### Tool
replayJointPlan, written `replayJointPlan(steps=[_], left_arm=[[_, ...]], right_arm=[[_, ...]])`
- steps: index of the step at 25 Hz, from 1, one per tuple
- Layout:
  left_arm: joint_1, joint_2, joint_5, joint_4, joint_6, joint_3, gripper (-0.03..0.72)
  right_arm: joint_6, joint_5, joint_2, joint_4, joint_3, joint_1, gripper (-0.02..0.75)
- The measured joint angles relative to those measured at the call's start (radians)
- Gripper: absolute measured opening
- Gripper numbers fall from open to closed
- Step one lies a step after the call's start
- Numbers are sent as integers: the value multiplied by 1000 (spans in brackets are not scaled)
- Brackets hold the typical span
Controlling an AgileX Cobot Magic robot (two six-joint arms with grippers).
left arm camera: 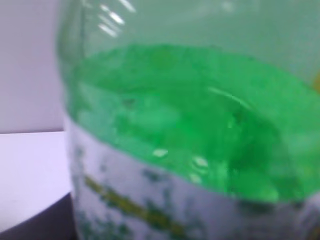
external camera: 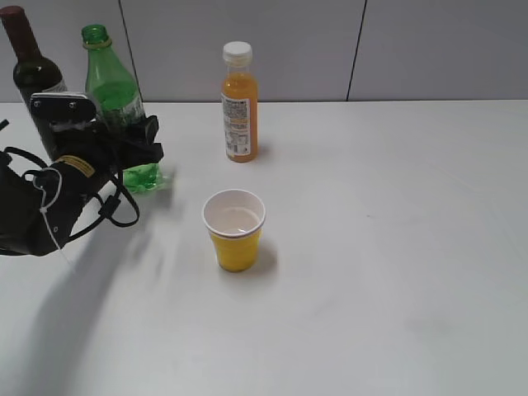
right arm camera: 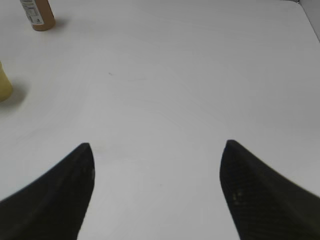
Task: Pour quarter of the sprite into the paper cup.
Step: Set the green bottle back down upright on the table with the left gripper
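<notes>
Green sprite (external camera: 115, 87) stands upright inside the left hand (external camera: 136, 144), which grips it.

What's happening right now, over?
Left gripper at tall green plastic bottle, grip unconfirmed. Right gripper open, idle. Yellow paper cup upright, path unobstructed.
</notes>
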Motion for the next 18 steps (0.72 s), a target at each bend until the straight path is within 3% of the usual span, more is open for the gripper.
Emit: replayJointPlan(steps=[8,18], left_arm=[[0,-1,-21,4,0,-8,641],[0,-60,-22,3,1,44,662]], right_arm=[[0,0,0,0,0,0,590],[0,0,0,0,0,0,590]])
